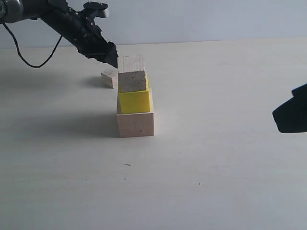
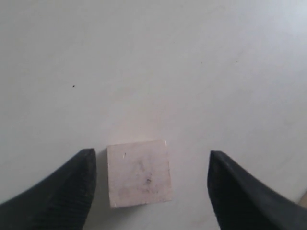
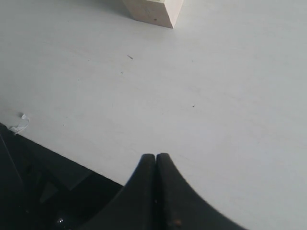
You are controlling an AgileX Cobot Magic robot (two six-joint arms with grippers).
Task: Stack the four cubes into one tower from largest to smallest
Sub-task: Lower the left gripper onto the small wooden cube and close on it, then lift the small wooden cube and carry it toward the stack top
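Observation:
Three cubes stand stacked mid-table: the largest pale wood cube (image 1: 135, 124) at the base, the yellow cube (image 1: 135, 101) on it, a smaller pale wood cube (image 1: 132, 75) on top. The tiny pale wood cube (image 1: 110, 78) lies on the table behind and left of the tower. My left gripper (image 1: 113, 59) hangs above it, open; in the left wrist view the tiny cube (image 2: 139, 173) sits between the spread fingers (image 2: 76, 184), nearer one of them, touching neither. My right gripper (image 3: 156, 158) is shut and empty, high over the table, a corner of the base cube (image 3: 156, 10) far ahead.
The left arm (image 1: 57, 19) slants in from the upper left with a black cable (image 1: 29, 60) looping under it. The right arm's dark bulk (image 1: 292, 112) shows at the right edge. The table's edge and a dark gap (image 3: 43, 182) lie beside the right gripper.

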